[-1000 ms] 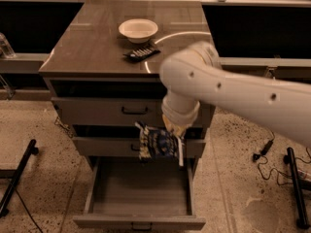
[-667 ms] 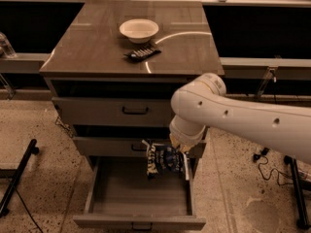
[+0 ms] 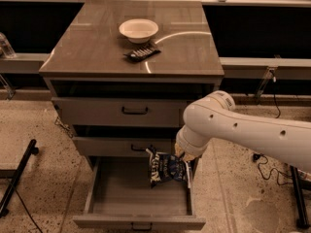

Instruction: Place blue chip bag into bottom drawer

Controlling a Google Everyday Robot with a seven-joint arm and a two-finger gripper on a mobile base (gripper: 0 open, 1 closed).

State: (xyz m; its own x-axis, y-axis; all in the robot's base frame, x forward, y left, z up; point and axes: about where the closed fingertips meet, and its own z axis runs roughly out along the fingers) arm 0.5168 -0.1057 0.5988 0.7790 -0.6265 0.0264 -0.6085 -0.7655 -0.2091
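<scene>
Camera view | gripper (image 3: 183, 155) clamps blue chip bag (image 3: 167, 169) (long axis level) | over bottom drawer (image 3: 138, 221)

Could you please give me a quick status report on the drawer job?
Status: gripper above bottom drawer, shut on blue chip bag. Drawer pulled open. Nothing blocking the drop.

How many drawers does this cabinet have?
3: top drawer, middle drawer under it, bottom drawer pulled open. The end effector holds the blue chip bag over it.
</scene>
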